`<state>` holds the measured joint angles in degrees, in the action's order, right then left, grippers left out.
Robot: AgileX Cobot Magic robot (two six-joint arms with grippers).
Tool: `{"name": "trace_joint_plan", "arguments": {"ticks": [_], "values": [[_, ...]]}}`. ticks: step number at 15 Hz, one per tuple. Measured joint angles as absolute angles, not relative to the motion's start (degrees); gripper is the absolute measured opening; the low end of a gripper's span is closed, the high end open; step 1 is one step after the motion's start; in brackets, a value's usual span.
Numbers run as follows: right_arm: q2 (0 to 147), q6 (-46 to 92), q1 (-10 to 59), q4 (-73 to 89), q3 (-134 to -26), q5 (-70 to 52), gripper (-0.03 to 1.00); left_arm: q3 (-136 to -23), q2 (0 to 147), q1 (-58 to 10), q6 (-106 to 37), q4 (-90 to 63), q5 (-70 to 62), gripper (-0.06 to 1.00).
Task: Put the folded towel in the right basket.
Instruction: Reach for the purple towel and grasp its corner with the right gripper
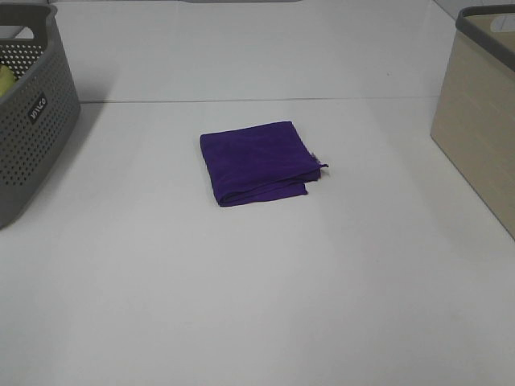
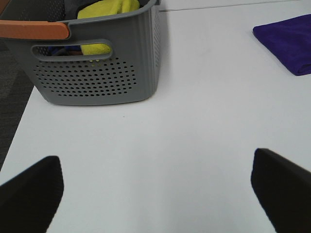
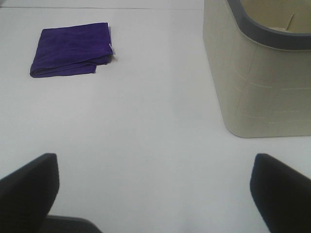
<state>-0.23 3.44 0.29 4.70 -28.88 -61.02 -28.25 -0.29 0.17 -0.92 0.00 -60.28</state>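
Finding 1. The folded towel [image 1: 259,162], purple, lies flat on the white surface [image 1: 257,305]. It is well ahead of both sets of jaws and touched by neither. The fold is intact, with the layered edges facing the near side. No step of the task is judged begun.

Finding 2. The right jaws stand wide open and hold nothing. The towel lies ahead of them toward the middle of the surface. The right basket [image 3: 252,87], beige with a grey rim, stands nearer, ahead on their outer side. Its mouth is open and unobstructed, which suits a drop from above.

Finding 3. The left jaws are likewise spread and empty. The grey perforated basket [image 2: 97,73] stands just ahead of them and holds a yellow cloth [image 2: 104,9]. The towel is far off on their inner side.

Assessment. The right arm is the better placed, since the towel and its destination both lie ahead of its jaws. The wide opening suits a stacked cloth. A shallow pinch risks lifting only the top layer and unfolding it.
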Motion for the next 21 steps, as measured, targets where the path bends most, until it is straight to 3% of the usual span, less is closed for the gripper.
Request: {"name": "trace_joint_plan", "arguments": {"ticks": [21], "values": [[-0.23, 3.44, 0.29, 4.58, -28.88, -61.02, 0.98, -28.25, -0.29, 0.17, -0.52, 0.00, -60.28, 0.99]]}}
